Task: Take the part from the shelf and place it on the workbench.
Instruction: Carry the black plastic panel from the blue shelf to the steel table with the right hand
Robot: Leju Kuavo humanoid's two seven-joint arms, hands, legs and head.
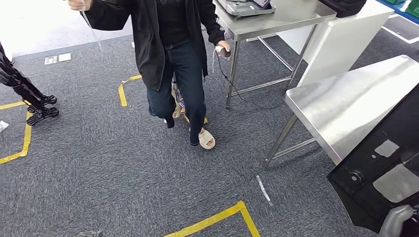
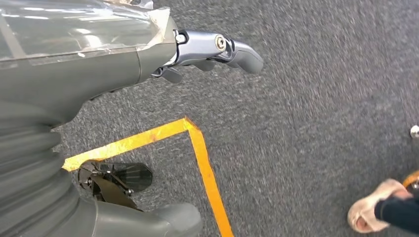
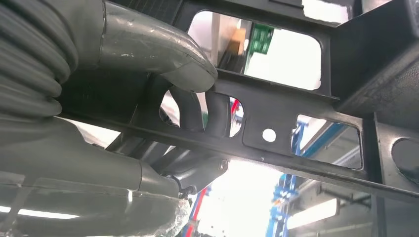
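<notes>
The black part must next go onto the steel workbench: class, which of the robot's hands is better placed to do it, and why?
Right. The right hand grips the black part beside the workbench; the left hand hangs open over carpet.

Grey carpet floor (image 1: 123, 163) marked with yellow tape lines (image 1: 217, 219), bearing two steel tables, the near workbench (image 1: 356, 103) bare-topped at right, the far table (image 1: 276, 19) carrying a grey device (image 1: 247, 6).
</notes>
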